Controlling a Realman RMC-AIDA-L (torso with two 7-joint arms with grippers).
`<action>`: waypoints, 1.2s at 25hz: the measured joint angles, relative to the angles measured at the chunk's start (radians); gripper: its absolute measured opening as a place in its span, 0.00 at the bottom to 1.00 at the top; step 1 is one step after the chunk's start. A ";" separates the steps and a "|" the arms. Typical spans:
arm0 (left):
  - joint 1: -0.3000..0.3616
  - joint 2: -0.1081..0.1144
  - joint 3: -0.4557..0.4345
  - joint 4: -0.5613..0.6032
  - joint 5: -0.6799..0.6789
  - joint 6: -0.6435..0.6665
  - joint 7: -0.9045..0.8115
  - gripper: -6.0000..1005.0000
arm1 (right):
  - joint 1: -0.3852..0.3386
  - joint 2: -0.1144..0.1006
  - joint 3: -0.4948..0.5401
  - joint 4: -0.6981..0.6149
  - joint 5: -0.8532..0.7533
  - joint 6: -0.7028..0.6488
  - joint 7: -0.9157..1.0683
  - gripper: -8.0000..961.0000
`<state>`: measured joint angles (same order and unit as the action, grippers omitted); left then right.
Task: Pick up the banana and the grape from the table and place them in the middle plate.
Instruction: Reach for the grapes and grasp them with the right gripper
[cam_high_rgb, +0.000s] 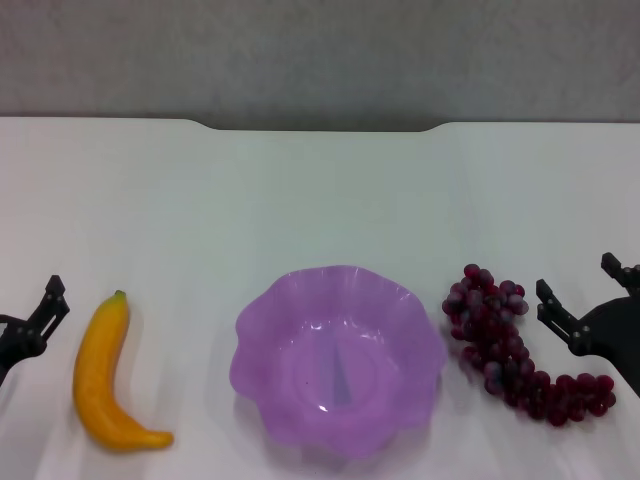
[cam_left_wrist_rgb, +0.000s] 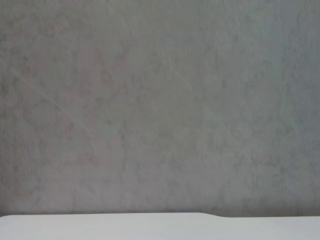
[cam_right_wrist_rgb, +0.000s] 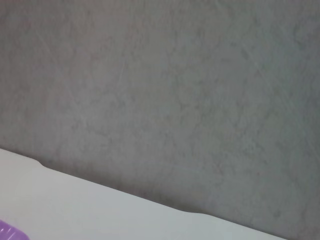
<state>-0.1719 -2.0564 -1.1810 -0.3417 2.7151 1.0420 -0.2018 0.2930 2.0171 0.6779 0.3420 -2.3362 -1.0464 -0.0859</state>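
A: Why is the plate (cam_high_rgb: 338, 362) between them?
B: Short carries — the banana (cam_high_rgb: 104, 375) lies at its nine o'clock, the grapes (cam_high_rgb: 510, 348) at three, all on the table (cam_high_rgb: 320, 200).
A: And the grippers?
B: The right gripper (cam_high_rgb: 585, 290) is spread wide beside the grapes; the left gripper (cam_high_rgb: 40, 318) by the banana — open too. Nothing stands in the way.

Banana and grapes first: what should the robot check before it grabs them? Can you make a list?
1. Banana lies free on the table, nothing on it: ok.
2. Grapes lie free on the table beside the plate: ok.
3. Purple plate is empty, ready for fruit: ok.
4. Left gripper is beside the banana, not touching: ok; whether it is open: yes.
5. Right gripper is open beside the grapes, holding nothing: ok.
6. Wrist cameras see the fruit: not ok, only wall, table edge and a bit of the plate.
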 joint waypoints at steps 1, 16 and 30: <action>0.000 0.000 0.000 0.000 0.000 0.000 0.000 0.89 | 0.000 0.000 0.001 0.000 0.000 -0.001 0.000 0.93; -0.010 -0.001 -0.001 0.001 0.000 -0.040 0.003 0.88 | 0.000 -0.002 0.005 0.008 0.000 0.008 0.003 0.92; -0.010 0.004 -0.010 0.004 0.000 -0.069 0.012 0.88 | -0.029 -0.045 0.077 0.281 -0.011 0.350 -0.011 0.92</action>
<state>-0.1821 -2.0520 -1.1913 -0.3380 2.7152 0.9725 -0.1893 0.2636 1.9725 0.7553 0.6229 -2.3471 -0.6968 -0.0969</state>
